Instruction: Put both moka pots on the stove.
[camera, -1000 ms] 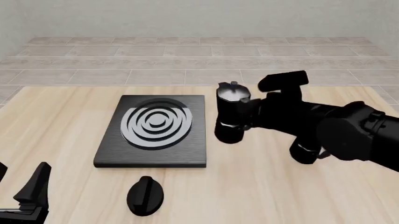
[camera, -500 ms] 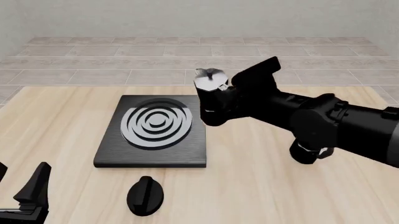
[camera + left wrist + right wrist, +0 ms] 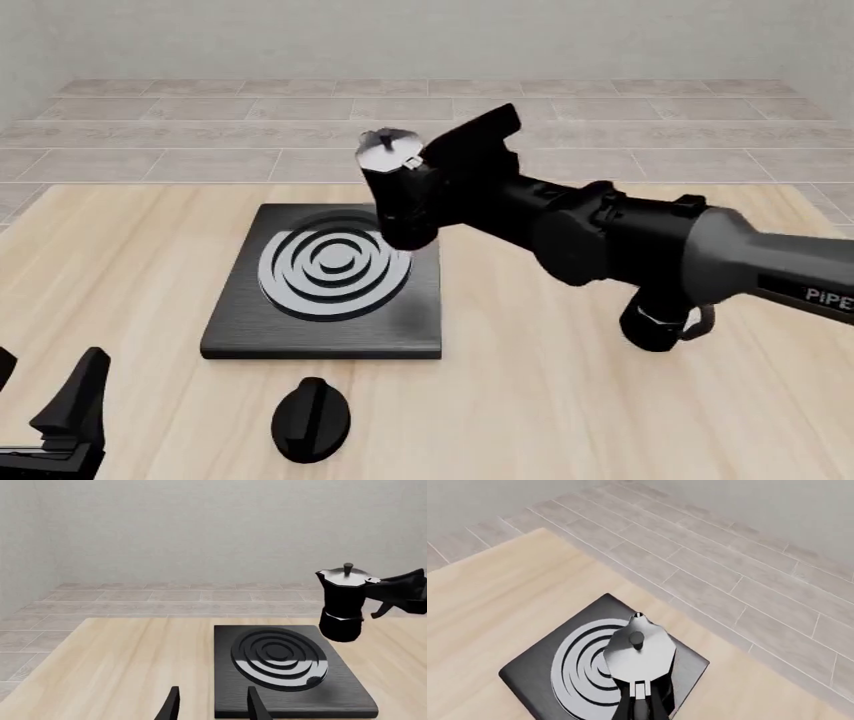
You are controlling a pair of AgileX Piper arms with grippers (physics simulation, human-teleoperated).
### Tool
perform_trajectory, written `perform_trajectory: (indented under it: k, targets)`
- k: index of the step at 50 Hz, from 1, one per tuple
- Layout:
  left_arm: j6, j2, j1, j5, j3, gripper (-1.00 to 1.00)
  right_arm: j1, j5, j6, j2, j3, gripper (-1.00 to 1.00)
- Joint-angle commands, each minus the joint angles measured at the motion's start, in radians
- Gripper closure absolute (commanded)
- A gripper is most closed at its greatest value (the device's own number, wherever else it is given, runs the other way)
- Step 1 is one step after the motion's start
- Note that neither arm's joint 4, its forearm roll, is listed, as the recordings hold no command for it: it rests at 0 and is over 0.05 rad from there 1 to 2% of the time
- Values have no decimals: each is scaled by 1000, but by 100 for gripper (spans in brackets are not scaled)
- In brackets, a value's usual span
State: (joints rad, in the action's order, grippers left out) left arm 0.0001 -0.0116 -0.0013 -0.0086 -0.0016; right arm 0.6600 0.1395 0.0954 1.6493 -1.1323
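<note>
second moka pot (image 3: 657, 325): mostly hidden behind the right arm
left tool (image 3: 60, 420): cut off by the frame's edge
right tool's fingers: hidden behind the held pot (image 3: 400, 195)

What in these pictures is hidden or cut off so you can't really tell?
- Second moka pot: front view, mostly hidden behind the right arm; only its base shows.
- Right end effector: front view, its fingers are hidden by its own black body and the carried moka pot.
- Left end effector: left wrist view, cut off by the picture's edge.
- Stove: right wrist view, partly covered by the pot and cut off.
</note>
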Motion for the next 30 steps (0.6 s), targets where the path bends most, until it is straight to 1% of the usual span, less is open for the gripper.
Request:
perform_trajectory:
  k: [1, 6, 7, 8, 12, 18, 26, 29, 30]
  targets:
    - [0, 1, 0, 1, 0, -100, 27, 38, -18, 80, -143, 100]
    - [0, 1, 0, 0, 0, -100, 41, 50, -18, 134, -196, 100]
    - [0, 1, 0, 1, 0, -100, 42, 51, -27, 146, -209, 100]
    - [0, -1, 0, -2, 1, -100, 45, 53, -24, 152, -218, 100]
    - [0, 1, 0, 0, 0, -100, 59, 68, -40, 176, -245, 100]
    - [0, 0, 0, 0, 0, -100, 76, 93, -63, 207, -265, 100]
    - [0, 0, 0, -1, 0, -100, 97, 119, -72, 235, -287, 100]
    - [0, -2, 0, -3, 1, -100, 102, 124, -81, 246, -295, 100]
    - [0, -3, 0, -4, 1, -100, 106, 127, -92, 249, -297, 100]
